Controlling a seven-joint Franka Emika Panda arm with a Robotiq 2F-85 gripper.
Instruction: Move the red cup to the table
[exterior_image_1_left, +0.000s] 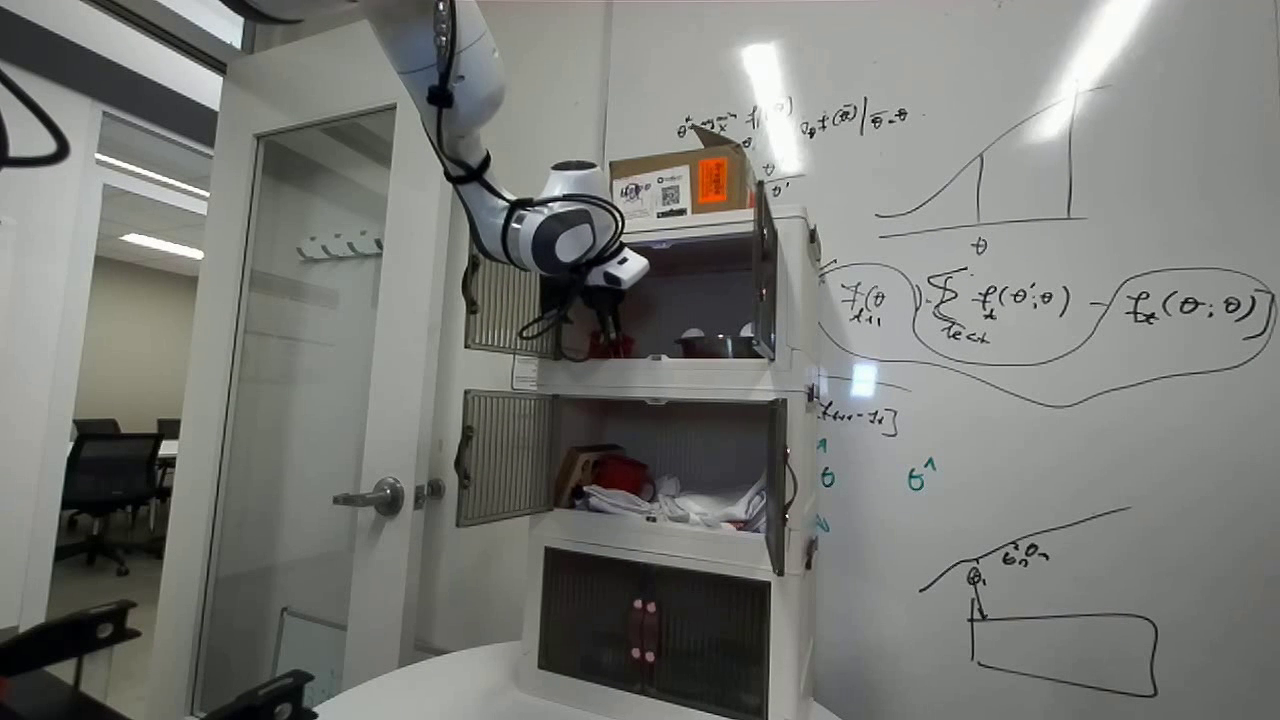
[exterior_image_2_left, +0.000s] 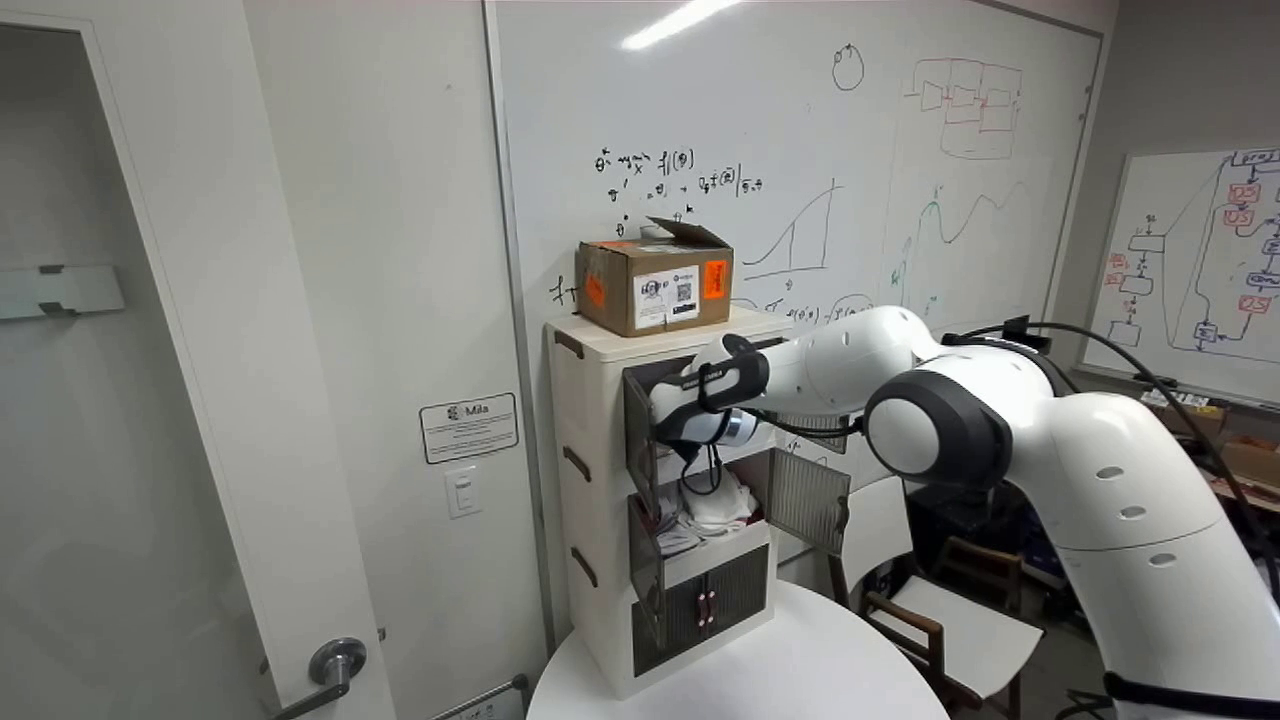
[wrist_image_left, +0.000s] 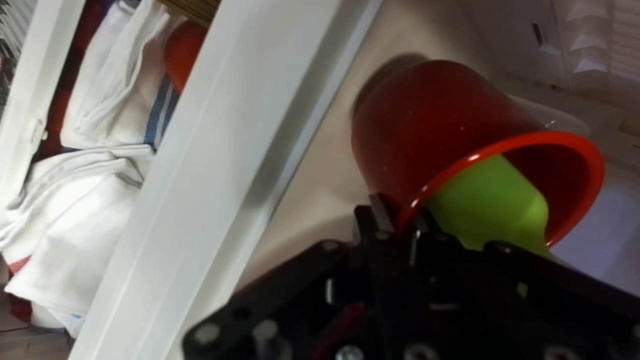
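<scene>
- Low at 7 o'clock in an exterior view we had our goal, the smooth, round-edged white table (exterior_image_1_left: 430, 690).
- At 8 o'clock there, a ribbed, see-through grey door (exterior_image_1_left: 505, 460) stood open; we judged that a straight descent risked knocking it.
- In the wrist view, towards 5 o'clock, our black two-fingered gripper (wrist_image_left: 400, 220) held its jaws narrow across the rim of the small, plain, glossy red cup (wrist_image_left: 425, 115), one finger outside, one inside.
- At 1 o'clock from the fingertips, the cup's body lay in the top compartment of the tall white cabinet (exterior_image_1_left: 655, 377). We took the grasp as the step in hand; whether the base touched the shelf, we could not tell.
- At 3 o'clock from the fingertips, a smooth lime-green thing (wrist_image_left: 492, 205) sat inside the cup and would probably ride along.
- Farthest right, at 3 o'clock from the cup in an exterior view, was a low, grey, seemingly metal bowl (exterior_image_1_left: 720, 347). The next move, we thought, called for a firm pinch, a rise over the cabinet's front edge and a pull outwards.
</scene>
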